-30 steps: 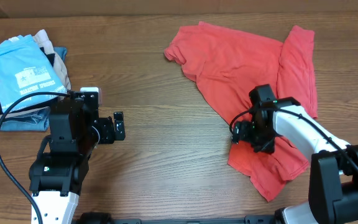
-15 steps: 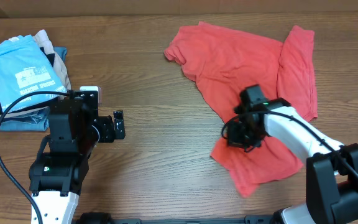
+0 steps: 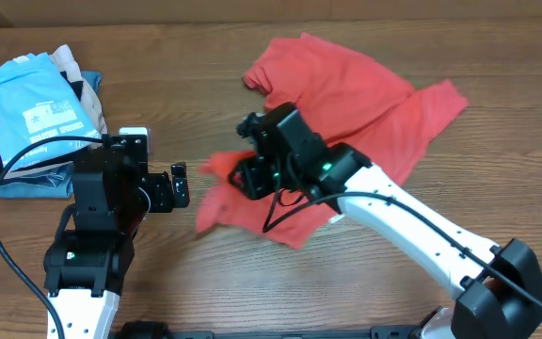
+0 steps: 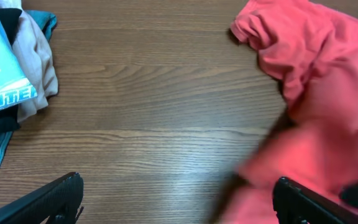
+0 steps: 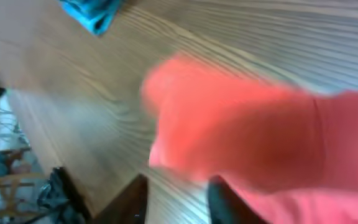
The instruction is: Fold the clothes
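Observation:
The coral-red T-shirt (image 3: 346, 94) lies crumpled across the middle of the table, its lower part thrown left into a blurred flap (image 3: 219, 202). My right gripper (image 3: 250, 177) hovers over that flap, close to the left arm. In the right wrist view the right gripper (image 5: 178, 180) has its jaws apart, bare wood showing between them and the blurred red cloth (image 5: 241, 137) just ahead and against the right finger. My left gripper (image 3: 179, 188) stands wide open at the table's left. In the left wrist view the left gripper (image 4: 178, 183) is empty, with the shirt (image 4: 328, 74) to its right.
A stack of folded garments topped by a light blue T-shirt (image 3: 26, 113) sits at the far left; its edge (image 4: 5, 68) shows in the left wrist view. Bare wood (image 3: 196, 85) lies between the stack and the red shirt.
My right arm has swung far to the left, carrying the shirt's lower part with it; the shirt has bunched toward the middle. Its jaws are closer together. The left arm has not moved.

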You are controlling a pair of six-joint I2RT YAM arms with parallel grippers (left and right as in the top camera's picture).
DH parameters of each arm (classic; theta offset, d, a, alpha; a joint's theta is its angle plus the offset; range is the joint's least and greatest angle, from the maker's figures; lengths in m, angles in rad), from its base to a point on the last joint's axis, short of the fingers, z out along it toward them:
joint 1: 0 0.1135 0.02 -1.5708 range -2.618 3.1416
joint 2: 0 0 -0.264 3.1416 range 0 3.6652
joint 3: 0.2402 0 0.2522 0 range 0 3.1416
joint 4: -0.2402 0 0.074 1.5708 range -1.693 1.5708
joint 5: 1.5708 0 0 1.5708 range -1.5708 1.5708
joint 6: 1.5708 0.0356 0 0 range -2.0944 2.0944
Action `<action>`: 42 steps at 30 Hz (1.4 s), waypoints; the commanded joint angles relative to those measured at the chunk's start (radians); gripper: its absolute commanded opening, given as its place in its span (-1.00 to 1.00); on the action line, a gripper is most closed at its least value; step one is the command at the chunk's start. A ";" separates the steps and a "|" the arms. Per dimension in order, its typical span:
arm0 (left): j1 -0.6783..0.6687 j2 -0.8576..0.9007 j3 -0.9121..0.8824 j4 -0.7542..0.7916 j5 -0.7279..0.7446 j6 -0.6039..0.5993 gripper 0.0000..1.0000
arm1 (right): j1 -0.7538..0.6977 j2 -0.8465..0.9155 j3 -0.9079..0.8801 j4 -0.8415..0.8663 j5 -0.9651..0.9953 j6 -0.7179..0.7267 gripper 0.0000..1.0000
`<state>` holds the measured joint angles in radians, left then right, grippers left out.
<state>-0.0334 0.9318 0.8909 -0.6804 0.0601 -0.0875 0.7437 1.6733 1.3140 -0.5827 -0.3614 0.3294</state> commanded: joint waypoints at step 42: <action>-0.091 0.781 0.015 -0.039 0.252 -0.060 -0.10 | -0.550 -0.278 0.022 -0.473 0.395 0.034 0.73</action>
<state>-0.0830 1.6897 0.8944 -0.7456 0.2966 -0.1482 0.1932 1.4029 1.3174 -1.0622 0.0265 0.3626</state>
